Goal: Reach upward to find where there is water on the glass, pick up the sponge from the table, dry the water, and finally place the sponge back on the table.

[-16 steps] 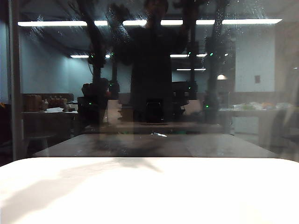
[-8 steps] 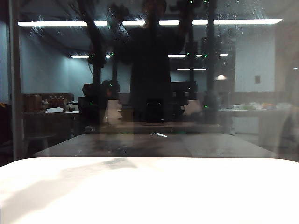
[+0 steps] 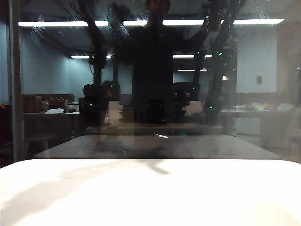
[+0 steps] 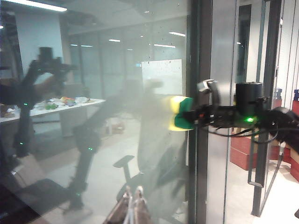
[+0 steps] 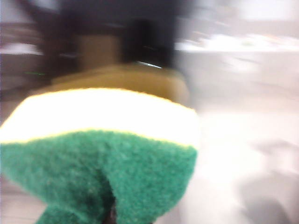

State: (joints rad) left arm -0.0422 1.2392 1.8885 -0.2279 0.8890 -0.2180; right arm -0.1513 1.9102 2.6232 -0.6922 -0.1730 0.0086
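While the right end effector [image 4: 189,114] is staying clamped on the sponge [image 5: 100,163] against the glass [image 4: 93,116], mid-right of the left wrist view, the left end effector [image 4: 132,205] is sitting pinched together, bottom center, above the counter [image 3: 150,193].

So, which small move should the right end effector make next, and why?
Probably press the sponge flat against the glass and keep wiping. The right end effector is shut on the sponge, held up beside the pane, and droplets still speckle the glass. The left end effector waits, apparently shut and empty.
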